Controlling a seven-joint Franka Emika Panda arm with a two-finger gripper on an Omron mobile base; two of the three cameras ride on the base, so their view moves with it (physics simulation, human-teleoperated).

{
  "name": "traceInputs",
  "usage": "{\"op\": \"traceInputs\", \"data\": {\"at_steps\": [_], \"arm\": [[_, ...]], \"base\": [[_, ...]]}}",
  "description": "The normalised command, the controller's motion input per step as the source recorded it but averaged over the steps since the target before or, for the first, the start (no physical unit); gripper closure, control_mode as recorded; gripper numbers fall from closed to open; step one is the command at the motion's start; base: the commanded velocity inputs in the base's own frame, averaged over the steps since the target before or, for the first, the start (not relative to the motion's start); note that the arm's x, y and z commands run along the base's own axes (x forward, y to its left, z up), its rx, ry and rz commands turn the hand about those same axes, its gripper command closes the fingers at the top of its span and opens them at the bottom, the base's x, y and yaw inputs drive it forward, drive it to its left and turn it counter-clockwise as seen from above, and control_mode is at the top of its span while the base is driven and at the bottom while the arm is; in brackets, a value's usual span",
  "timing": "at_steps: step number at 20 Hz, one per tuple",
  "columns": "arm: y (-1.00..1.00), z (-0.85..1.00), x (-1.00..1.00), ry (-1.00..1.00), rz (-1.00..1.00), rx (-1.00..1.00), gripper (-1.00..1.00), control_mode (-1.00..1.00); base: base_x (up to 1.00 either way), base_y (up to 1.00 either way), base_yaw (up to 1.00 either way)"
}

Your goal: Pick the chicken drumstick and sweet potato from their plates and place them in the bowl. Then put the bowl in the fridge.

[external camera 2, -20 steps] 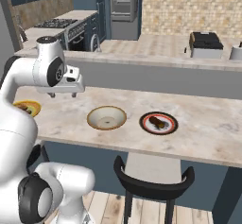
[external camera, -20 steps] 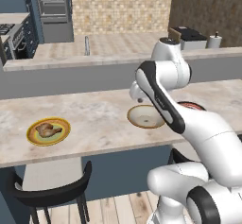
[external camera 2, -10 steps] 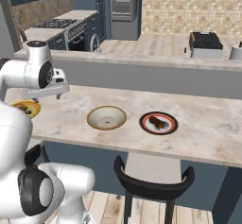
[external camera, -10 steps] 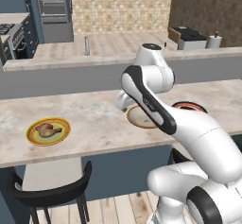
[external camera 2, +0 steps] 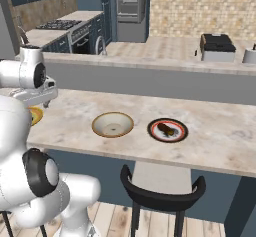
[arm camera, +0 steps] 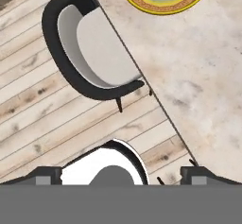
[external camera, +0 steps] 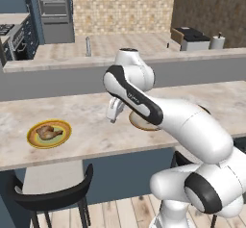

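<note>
Arm bent low over counter [external camera: 91, 114]; tool [external camera: 114, 112] spread wide, empty.

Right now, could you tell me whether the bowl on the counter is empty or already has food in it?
Empty. The bowl shows a bare cream inside; the chicken drumstick lies on its yellow-rimmed plate and the sweet potato on its own plate.

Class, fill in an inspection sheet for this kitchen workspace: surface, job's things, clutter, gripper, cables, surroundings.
Surface: marble counter, bare between dishes.
Job's things: drumstick on yellow plate; sweet potato on red-rimmed plate; bowl empty, between the plates.
Clutter: nothing seen.
Gripper: gripper open, holding nothing, above the counter between yellow plate and bowl.
Cables: nothing seen.
Surroundings: stools below the counter; fridge, stove, toaster behind.
</note>
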Motion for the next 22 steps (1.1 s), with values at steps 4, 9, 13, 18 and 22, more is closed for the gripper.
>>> {"op": "traceInputs", "data": {"at_steps": [4, 9, 13, 18, 22], "arm": [[0.61, -0.15, 0.18, 0.08, 0.19, -0.15, -1.00, -1.00], [0.55, -0.11, 0.19, 0.04, 0.08, -0.12, -1.00, -1.00], [0.47, -0.17, 0.12, -0.04, 0.00, -0.13, -1.00, -1.00], [0.28, -0.28, 0.06, -0.16, -0.09, -0.02, -1.00, -1.00], [0.14, -0.32, 0.16, -0.20, -0.14, 0.02, -1.00, -1.00]], "base": [[0.00, 0.00, 0.00], [0.00, 0.00, 0.00], [0.00, 0.00, 0.00], [0.00, 0.00, 0.00], [0.00, 0.00, 0.00]]}}
